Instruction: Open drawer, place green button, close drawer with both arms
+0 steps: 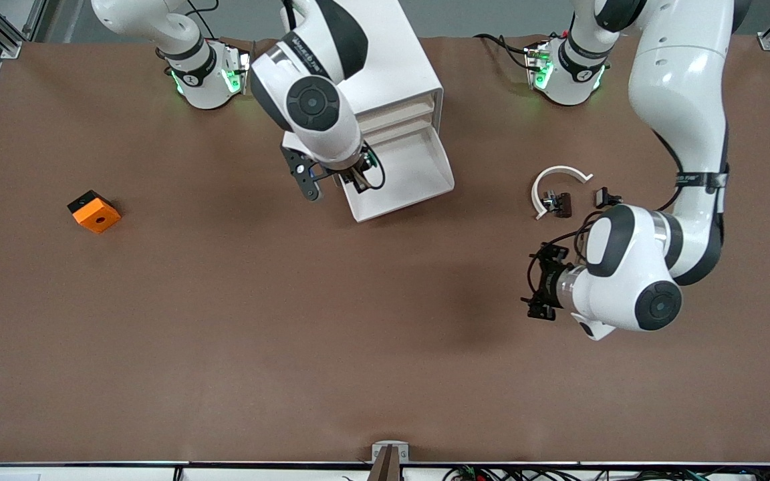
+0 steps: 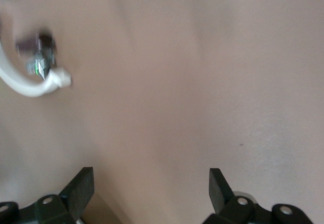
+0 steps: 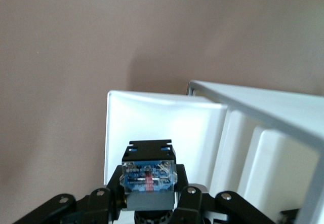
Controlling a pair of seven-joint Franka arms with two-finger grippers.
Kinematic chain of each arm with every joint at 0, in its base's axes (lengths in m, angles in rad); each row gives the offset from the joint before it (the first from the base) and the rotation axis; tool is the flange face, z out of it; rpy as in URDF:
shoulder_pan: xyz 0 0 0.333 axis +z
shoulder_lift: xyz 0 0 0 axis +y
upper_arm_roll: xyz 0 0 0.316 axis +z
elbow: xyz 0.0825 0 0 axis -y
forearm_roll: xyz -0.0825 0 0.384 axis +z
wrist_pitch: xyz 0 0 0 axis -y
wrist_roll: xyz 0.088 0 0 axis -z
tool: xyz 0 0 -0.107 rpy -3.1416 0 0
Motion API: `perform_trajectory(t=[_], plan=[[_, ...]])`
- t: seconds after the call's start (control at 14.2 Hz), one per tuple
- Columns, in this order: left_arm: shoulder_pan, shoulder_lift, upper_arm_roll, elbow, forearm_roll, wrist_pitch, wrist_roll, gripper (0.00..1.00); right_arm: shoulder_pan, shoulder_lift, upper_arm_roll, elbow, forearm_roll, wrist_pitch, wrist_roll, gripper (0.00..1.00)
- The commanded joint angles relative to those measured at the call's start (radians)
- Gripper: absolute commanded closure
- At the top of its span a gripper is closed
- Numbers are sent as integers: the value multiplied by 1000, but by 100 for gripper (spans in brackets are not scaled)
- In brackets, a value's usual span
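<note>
The lowest drawer (image 1: 418, 180) of the white cabinet (image 1: 398, 67) is pulled out, and its white tray shows bare. My right gripper (image 1: 356, 179) hangs over the drawer's corner at the right arm's end. It is shut on the button (image 3: 148, 178), whose dark blue-black body with a clear face sits between the fingers, above the drawer (image 3: 152, 122). Its green cap shows a little. My left gripper (image 1: 537, 284) is open and empty over bare table toward the left arm's end. In the left wrist view (image 2: 151, 188) its fingers (image 2: 81, 186) stand wide apart.
A white curved piece (image 1: 555, 175) lies on the table near the left arm, with small black clip-like pieces (image 1: 559, 202) beside it. It also shows in the left wrist view (image 2: 25, 84). An orange cube with a hole (image 1: 94, 211) sits toward the right arm's end.
</note>
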Motion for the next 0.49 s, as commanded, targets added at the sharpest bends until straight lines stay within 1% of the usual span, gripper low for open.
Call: perform_trajectory(t=[0.0, 0.14, 0.28, 0.35, 0.42], plan=[[-15, -52, -2, -28, 82, -1, 216, 0, 44, 29, -12, -18, 27, 85, 124, 95], [-3, -89, 1, -54, 102, 2, 372, 0, 74, 60, -12, -20, 34, 126, 184, 95], [0, -103, -2, -75, 147, 11, 459, 0, 100, 92, -12, -23, 35, 163, 219, 95], [0, -122, -5, -109, 159, 40, 489, 0, 110, 104, -12, -23, 35, 174, 228, 94], [1, -165, -7, -182, 161, 104, 526, 0, 122, 121, -12, -23, 35, 180, 245, 94]])
